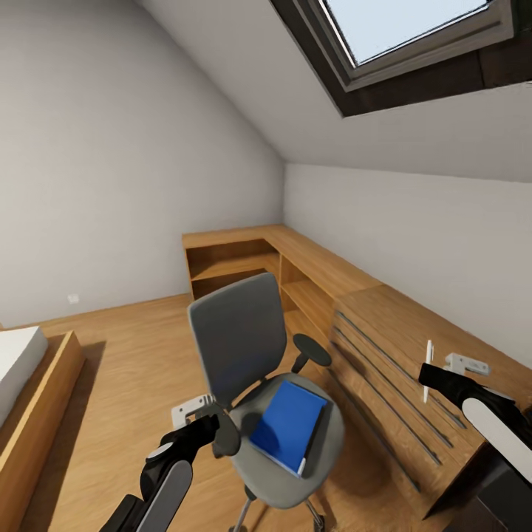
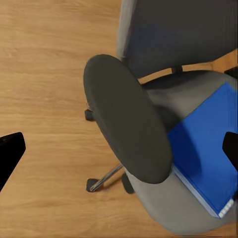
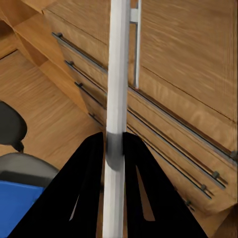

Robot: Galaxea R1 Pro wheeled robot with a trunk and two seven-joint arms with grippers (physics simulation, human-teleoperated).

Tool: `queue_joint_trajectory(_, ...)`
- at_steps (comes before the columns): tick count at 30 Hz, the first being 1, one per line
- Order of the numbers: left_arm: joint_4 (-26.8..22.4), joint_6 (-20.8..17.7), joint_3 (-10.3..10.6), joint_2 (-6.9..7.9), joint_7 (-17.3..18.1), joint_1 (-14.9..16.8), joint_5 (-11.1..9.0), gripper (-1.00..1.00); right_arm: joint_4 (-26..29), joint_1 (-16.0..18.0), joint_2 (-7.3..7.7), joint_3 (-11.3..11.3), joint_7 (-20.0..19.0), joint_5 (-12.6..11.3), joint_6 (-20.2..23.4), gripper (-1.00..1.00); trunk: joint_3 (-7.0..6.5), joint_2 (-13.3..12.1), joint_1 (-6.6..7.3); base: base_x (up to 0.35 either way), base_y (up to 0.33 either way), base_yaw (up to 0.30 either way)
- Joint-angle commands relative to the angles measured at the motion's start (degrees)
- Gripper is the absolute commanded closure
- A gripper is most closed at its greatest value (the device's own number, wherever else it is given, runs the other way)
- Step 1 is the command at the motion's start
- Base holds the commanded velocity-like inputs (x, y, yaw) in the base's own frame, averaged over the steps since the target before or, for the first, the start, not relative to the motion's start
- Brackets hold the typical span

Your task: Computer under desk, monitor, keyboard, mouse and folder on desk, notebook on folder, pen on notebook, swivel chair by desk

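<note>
Right now the right gripper [image 3: 114,144] is pinching the white pen [image 3: 118,74] upright over the desk [image 1: 414,325], while the left gripper [image 1: 210,428], spread open, is hovering beside the swivel chair [image 1: 244,340] carrying the blue folder [image 1: 288,425].

Swivel chair [image 1: 244,347] grey matt cloth; folder [image 1: 287,425] smooth blue; wooden drawers [image 1: 399,369], metal rails.

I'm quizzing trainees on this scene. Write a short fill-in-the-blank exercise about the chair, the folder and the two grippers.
1. The blue folder lies on the seat of the ___.
2. The right gripper is shut on a white ___.
3. The left gripper is at the chair's ___, a dark oval pad.
4. The colour of the chair's backrest is ___.

Missing words: chair; pen; armrest; grey
</note>
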State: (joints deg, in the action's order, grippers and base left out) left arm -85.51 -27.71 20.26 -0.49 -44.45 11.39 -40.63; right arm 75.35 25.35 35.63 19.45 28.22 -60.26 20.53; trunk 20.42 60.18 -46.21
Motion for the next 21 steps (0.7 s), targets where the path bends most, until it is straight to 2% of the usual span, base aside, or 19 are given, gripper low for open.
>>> queue_joint_trajectory(1,-0.1,-0.1,0.1,0.01,-0.4,0.0,-0.4,-1.00,0.0,0.1,0.06,0.2,0.4,-0.4,0.0,1.00,0.07,0.1,-0.01,0.000,0.034,-0.262)
queue_joint_trajectory(14,0.3,-0.1,1.8,-0.04,-0.5,0.0,-0.4,-1.00,-0.1,0.1,0.06,0.1,0.4,-0.3,0.0,1.00,0.13,0.1,-0.01,0.000,0.006,-0.268)
queue_joint_trajectory(21,0.3,-0.1,1.8,-0.04,-0.5,0.0,-0.4,-1.00,-0.1,0.1,0.06,0.2,0.5,-0.1,0.1,1.00,0.18,0.1,-0.01,0.000,0.000,-0.048)
